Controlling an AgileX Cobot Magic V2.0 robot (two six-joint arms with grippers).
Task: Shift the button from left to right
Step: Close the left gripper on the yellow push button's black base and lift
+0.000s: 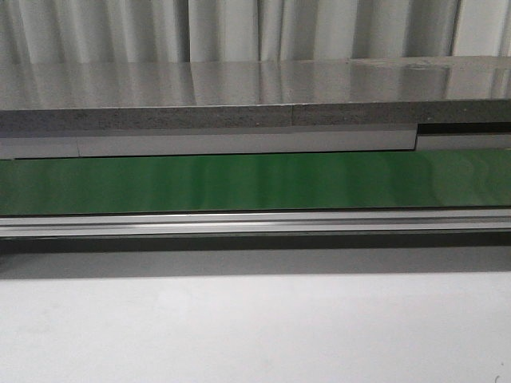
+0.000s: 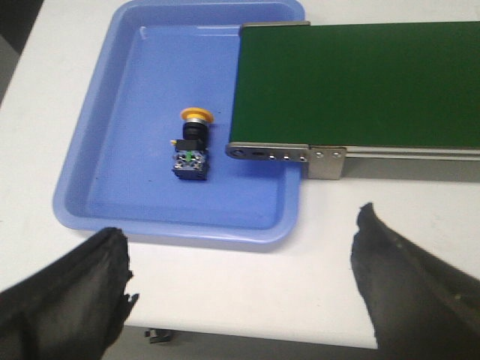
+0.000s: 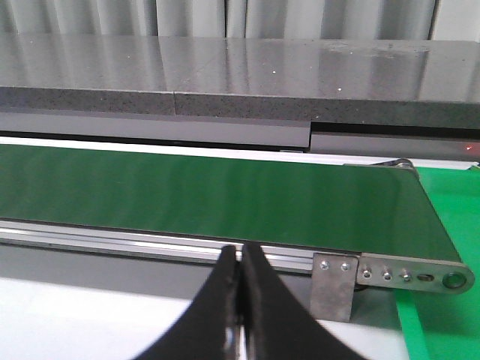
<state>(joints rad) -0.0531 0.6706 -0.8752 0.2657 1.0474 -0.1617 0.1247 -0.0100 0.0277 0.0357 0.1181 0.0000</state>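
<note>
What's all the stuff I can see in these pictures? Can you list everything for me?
button: one, yellow-orange cap on black body, lying in the tray near the belt's end
tray: one, blue, on the white table under the belt's end
conveyor belt: one, green, with silver side rail, running across the table
green surface: one, beyond the belt's other end
table: one, white
grey slab: one, speckled grey, behind the belt
curtain: white, at the back
left gripper: one, black, open, above the table's edge near the tray
right gripper: one, black, fingers closed together, in front of the belt
</note>
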